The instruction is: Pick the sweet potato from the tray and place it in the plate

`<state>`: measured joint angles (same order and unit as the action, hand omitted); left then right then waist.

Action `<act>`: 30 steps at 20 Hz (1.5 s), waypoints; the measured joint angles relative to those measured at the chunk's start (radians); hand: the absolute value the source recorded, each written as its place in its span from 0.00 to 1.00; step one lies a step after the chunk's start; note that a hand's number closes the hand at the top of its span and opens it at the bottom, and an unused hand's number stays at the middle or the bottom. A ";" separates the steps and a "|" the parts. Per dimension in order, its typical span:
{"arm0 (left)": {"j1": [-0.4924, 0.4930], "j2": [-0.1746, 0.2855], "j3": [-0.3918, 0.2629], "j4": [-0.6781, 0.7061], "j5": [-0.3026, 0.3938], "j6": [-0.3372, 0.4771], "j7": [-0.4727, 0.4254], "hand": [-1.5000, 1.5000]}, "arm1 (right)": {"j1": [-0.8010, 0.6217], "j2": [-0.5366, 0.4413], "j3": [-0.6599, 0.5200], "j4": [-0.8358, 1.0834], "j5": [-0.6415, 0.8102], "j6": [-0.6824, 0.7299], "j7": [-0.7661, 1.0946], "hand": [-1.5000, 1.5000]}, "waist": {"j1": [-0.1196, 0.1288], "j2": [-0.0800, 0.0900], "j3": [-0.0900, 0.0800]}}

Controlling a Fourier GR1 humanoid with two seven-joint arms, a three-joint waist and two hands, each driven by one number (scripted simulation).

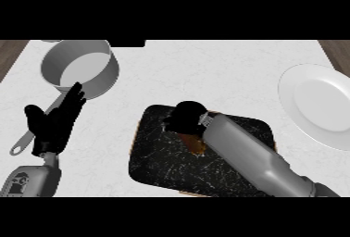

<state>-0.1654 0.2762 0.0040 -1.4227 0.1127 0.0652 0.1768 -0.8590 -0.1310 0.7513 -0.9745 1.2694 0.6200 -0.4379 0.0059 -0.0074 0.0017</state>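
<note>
Grey right forearm [246, 152] crosses a black, white-veined square tray [157, 157]. Right hand [186, 116] is curled round the far end of the orange-brown, tapered sweet potato [196, 144], which is on the tray. Left hand [53, 122] rests spread at left. Round white plate [321, 106] lies right and a grey pot [103, 74] far left on the pale marbled bench [205, 69].

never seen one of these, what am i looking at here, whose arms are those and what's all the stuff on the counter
One view, from the robot's head, looking steeply down at a white counter. The two grey forearms entering from below are the robot's own, each ending in a black hand. The left hand rests open at the left, fingers up, over the handle of a grey pot. The right hand is above a black tray, fingers curled onto an orange-brown sweet potato, mostly hidden under it. A bare white plate lies at the right.
</note>
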 measured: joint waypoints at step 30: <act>0.015 -0.017 0.014 0.004 -0.025 0.004 -0.018 0.50 | 0.109 0.052 -0.835 -0.096 0.061 -0.929 1.034 1.00 | -0.018 0.006 -0.002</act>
<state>-0.1509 0.2594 0.0180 -1.4183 0.0875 0.0689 0.1590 -0.7500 -0.0786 -0.0835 -1.0702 1.3305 -0.3089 0.5963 -0.0119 -0.0018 -0.0002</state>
